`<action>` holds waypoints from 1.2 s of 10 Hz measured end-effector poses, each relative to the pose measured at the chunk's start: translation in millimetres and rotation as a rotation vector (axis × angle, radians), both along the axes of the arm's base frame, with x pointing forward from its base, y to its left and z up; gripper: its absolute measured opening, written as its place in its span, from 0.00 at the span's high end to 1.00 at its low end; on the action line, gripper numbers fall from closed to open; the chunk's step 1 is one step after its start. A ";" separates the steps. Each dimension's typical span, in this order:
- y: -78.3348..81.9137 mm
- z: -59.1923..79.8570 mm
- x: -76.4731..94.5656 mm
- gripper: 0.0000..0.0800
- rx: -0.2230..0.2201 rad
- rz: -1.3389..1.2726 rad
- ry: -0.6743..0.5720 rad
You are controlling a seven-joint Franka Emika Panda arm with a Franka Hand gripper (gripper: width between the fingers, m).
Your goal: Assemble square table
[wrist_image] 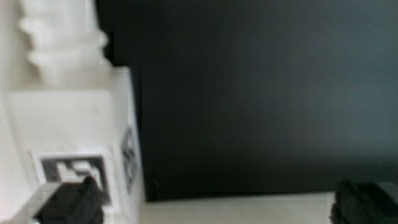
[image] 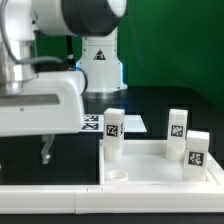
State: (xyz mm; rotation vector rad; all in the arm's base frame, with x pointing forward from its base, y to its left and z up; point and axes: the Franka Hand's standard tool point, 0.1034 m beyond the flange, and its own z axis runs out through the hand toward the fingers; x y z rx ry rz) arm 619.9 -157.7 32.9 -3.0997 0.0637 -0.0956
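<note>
The square table's white slab [image: 150,165] lies at the exterior view's right. Three white tagged legs stand on it: one at the back-left corner [image: 113,127], one at the back [image: 177,126], one at the right [image: 196,150]. My gripper [image: 45,152] hangs low over the black table, left of the slab. In the wrist view my gripper [wrist_image: 217,203] is open and empty, its dark fingertips [wrist_image: 71,200] far apart. A fourth white leg [wrist_image: 71,110] with a tag and a threaded end lies right beside one fingertip. This leg lies past the left edge of the exterior view.
The marker board [image: 95,122] lies behind the slab near the robot base. A long white rail [image: 90,195] runs along the table's front edge. A pale surface [wrist_image: 231,212] shows between the fingertips in the wrist view.
</note>
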 end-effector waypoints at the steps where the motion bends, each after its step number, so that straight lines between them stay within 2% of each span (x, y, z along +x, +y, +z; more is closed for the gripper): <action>1: -0.8 -2.6 1.0 0.19 -0.009 0.001 -0.008; 4: -0.6 -3.1 3.1 0.19 -0.031 -0.009 -0.033; 7: 18.7 0.4 -6.4 0.19 0.013 -0.065 0.014; 9: 30.8 3.8 -8.1 0.19 0.014 -0.100 0.008; 10: 31.2 7.6 -5.3 0.19 0.009 -0.099 -0.006; 12: 29.2 6.3 -6.2 0.19 0.008 -0.101 -0.004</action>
